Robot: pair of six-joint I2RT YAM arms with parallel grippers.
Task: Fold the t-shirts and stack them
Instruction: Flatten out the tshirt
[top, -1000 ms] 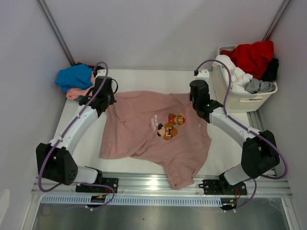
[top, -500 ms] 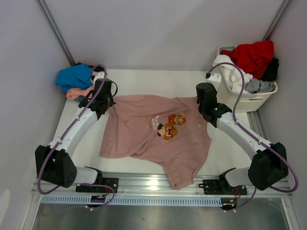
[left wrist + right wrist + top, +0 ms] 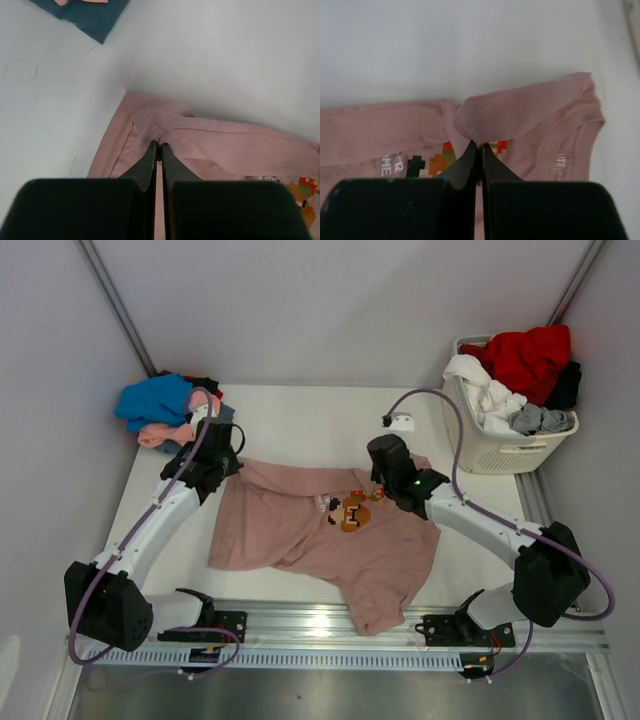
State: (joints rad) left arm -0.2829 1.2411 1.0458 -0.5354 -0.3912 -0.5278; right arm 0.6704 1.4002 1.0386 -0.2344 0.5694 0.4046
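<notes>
A dusty-pink t-shirt [image 3: 300,535] with a pixel cartoon print lies spread on the white table. Its far edge is lifted and doubled toward the front. My left gripper [image 3: 230,466] is shut on the far-left corner; in the left wrist view the closed tips [image 3: 160,146] pinch a seam of pink cloth [image 3: 225,145]. My right gripper [image 3: 382,488] is shut on the far-right part of the edge. In the right wrist view its tips [image 3: 481,146] hold a rolled hem [image 3: 520,107] above the print [image 3: 437,162].
A blue tee over a salmon one [image 3: 155,402] sits at the back left; the dark blue corner [image 3: 92,17] of another garment under them shows in the left wrist view. A white slatted basket [image 3: 500,452] at the back right holds red [image 3: 525,355], white [image 3: 485,390] and grey [image 3: 540,420] clothes.
Both grippers have moved toward the near side with the shirt's far edge. The right one also swung left, laying the edge over part of the print.
</notes>
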